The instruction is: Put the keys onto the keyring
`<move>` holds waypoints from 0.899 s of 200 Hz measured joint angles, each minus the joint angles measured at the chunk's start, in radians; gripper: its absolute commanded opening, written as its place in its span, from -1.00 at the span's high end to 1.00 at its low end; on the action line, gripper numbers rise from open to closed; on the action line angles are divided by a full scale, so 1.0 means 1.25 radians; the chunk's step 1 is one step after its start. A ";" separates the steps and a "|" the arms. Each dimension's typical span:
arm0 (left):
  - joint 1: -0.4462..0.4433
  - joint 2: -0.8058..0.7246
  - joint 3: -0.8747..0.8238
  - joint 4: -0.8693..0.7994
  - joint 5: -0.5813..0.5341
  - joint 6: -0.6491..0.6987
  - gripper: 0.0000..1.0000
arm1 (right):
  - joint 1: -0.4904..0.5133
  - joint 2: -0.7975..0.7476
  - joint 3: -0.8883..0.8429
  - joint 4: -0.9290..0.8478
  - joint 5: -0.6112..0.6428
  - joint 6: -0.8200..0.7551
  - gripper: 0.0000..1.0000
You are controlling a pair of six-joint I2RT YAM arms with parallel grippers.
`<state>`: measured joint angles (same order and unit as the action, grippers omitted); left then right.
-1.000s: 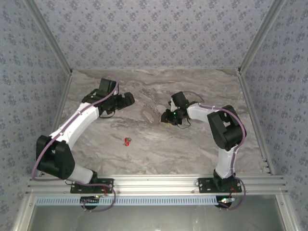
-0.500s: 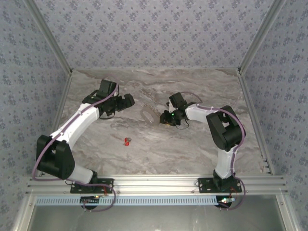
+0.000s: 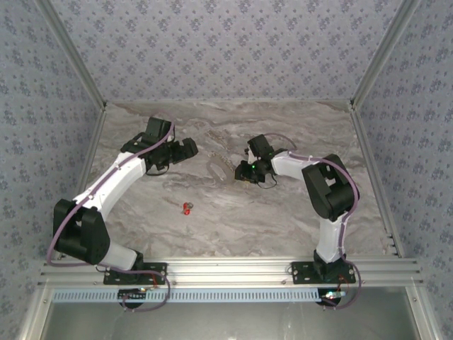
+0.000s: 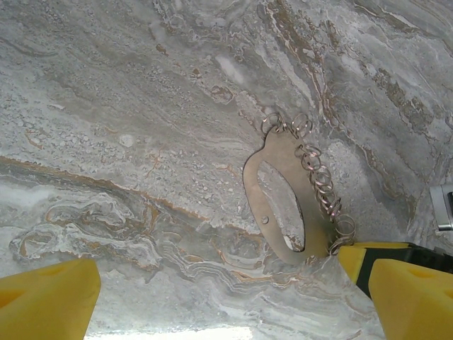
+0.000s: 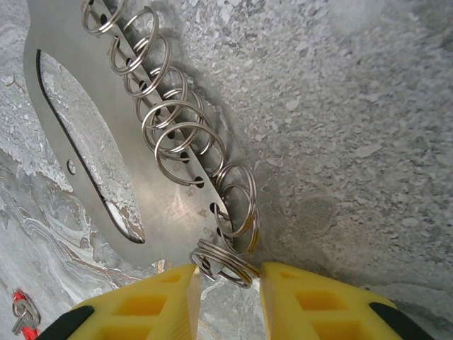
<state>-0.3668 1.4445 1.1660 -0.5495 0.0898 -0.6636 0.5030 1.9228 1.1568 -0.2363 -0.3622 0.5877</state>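
Listing the station for you: your right gripper (image 5: 228,287) has its yellow fingers (image 5: 311,297) part open, by the look of it about to pinch the end split ring (image 5: 223,265) of the keyring (image 5: 170,205). The keyring lies flat on the marble table (image 3: 283,219), likely to be pinned this way so a ring is presented for threading. Your left gripper (image 4: 226,290) hovers near the plate, fingers wide apart and empty, free to fetch. The keys (image 3: 187,208), a small red piece, lie nearer the bases, well apart from both grippers, not yet collected.
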 measured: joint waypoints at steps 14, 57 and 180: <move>0.000 -0.004 -0.004 -0.001 0.000 0.000 -0.95 | 0.001 0.002 0.000 -0.001 0.002 0.002 0.46; 0.000 -0.009 -0.009 -0.001 0.000 0.000 -0.95 | 0.005 0.002 0.001 0.005 0.005 0.004 0.52; 0.004 -0.015 -0.011 0.000 0.000 0.000 -0.95 | 0.037 0.003 0.001 0.028 -0.001 0.020 0.53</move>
<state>-0.3614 1.4258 1.1522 -0.5499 0.0898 -0.6632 0.5488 1.9263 1.1584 -0.2008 -0.3630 0.6125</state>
